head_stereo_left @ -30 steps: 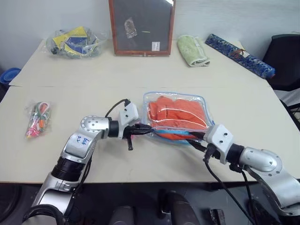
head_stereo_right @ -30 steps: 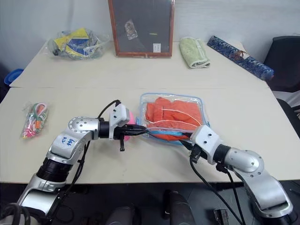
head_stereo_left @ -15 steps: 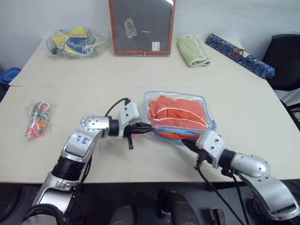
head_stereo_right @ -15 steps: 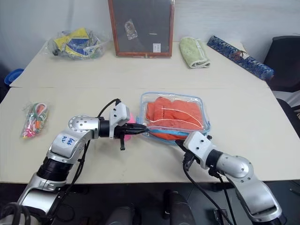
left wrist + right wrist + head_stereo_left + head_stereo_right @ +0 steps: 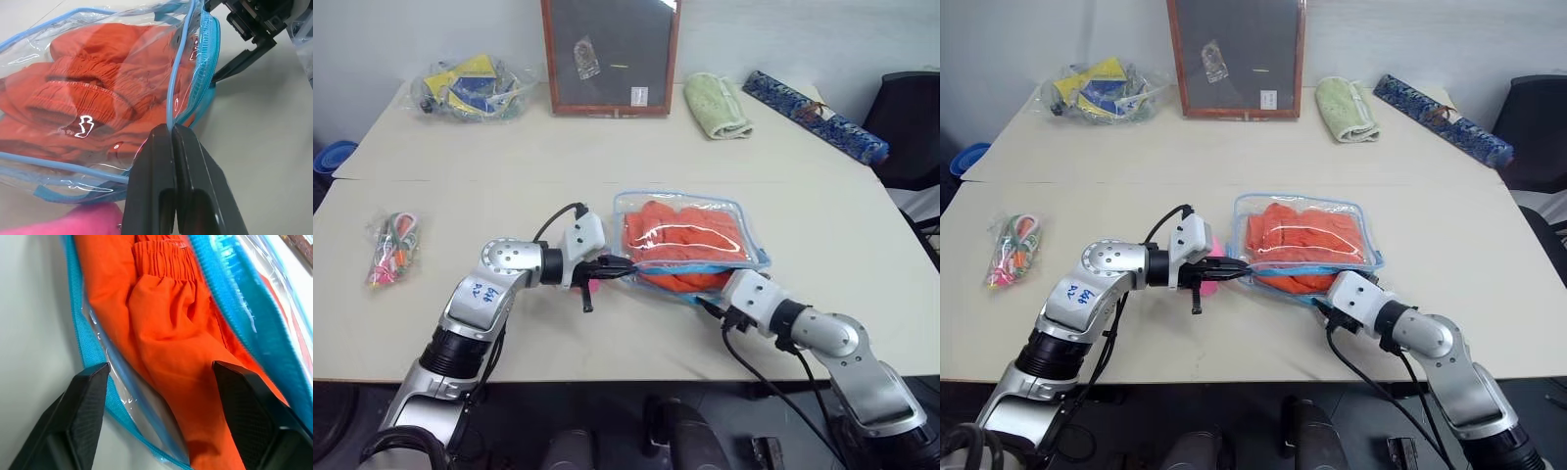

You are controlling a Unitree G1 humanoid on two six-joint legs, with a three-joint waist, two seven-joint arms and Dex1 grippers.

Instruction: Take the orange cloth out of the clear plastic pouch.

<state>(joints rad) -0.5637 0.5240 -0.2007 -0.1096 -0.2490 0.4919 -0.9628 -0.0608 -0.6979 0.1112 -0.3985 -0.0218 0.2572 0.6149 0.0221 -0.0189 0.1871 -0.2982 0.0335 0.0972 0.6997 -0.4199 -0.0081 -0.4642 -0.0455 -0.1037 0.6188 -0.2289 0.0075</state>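
Jaws pressed together on the left gripper, pinching the light blue edging at the near corner of the flat, see-through plastic pouch and holding its upper lip raised off the beige table. Just beside that grip, on the robot's left of the pouch, lying a pink plush charm. Filling the pouch, still inside it, the bright orange, much-folded cloth, with one fold bulging out through the opened near edge. Running left to right along that near edge, the pouch's unzipped mouth, its blue zipper tape gaping between the two grippers. Further right, jaws spread wide on the right gripper, its black fingers standing either side of the bulging orange fold, one finger outside the lower blue edge, the other over the cloth. Lying straight ahead of those open jaws, along their own line, the cloth; nearer by far to the right arm, with the left one occupied holding the mouth. Judging from this: closing on the protruding fold and pulling back toward the table's near edge, out across the mouth's long axis.
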